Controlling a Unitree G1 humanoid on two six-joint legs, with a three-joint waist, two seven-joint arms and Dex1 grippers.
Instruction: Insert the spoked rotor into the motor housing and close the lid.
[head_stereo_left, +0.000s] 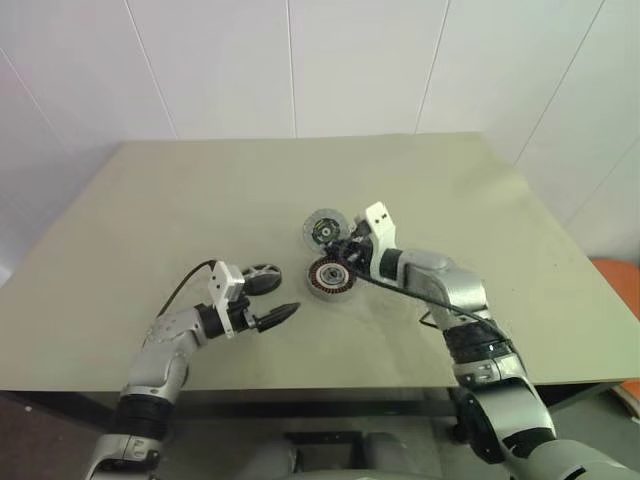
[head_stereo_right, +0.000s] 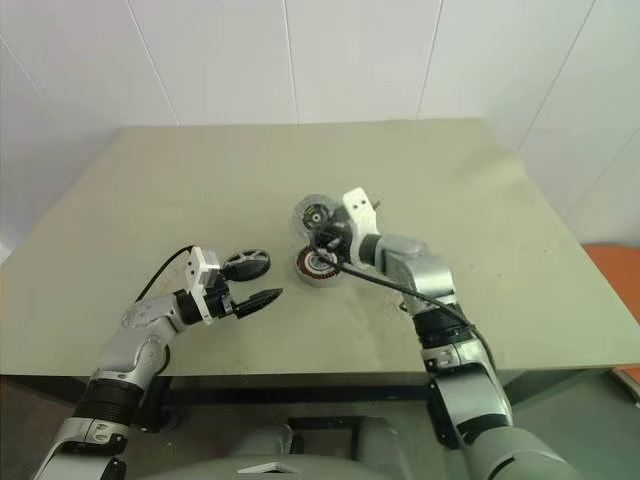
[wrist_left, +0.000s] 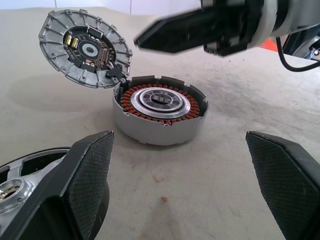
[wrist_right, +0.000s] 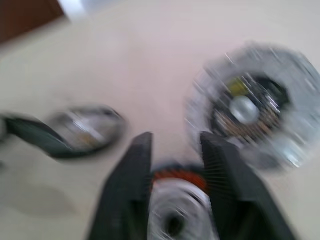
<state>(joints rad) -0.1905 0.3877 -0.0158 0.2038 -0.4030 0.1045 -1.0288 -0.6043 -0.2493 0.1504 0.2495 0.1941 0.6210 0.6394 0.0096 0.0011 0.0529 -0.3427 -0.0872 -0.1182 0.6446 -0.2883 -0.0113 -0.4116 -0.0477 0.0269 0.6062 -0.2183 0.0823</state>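
Observation:
The motor housing (wrist_left: 159, 116), a grey puck with a copper winding ring around a pale centre, rests mid-table. Its ribbed lid (wrist_left: 85, 47) stands open on a hinge at the rim, its dark inner board showing. The spoked rotor (head_stereo_right: 245, 264), a flat silver disc with a black rim, lies on the table beside one finger of my left gripper (head_stereo_left: 275, 297). That gripper is open and empty, pointing level at the housing from a short way off. My right gripper (wrist_right: 175, 145) hovers just above the housing, its fingers nearly together with nothing between them.
The beige table (head_stereo_left: 180, 200) ends in a front edge close under my arms. A black cable (head_stereo_left: 400, 290) runs along my right forearm. White wall panels stand behind the table, and something orange (head_stereo_left: 622, 275) sits beyond its right edge.

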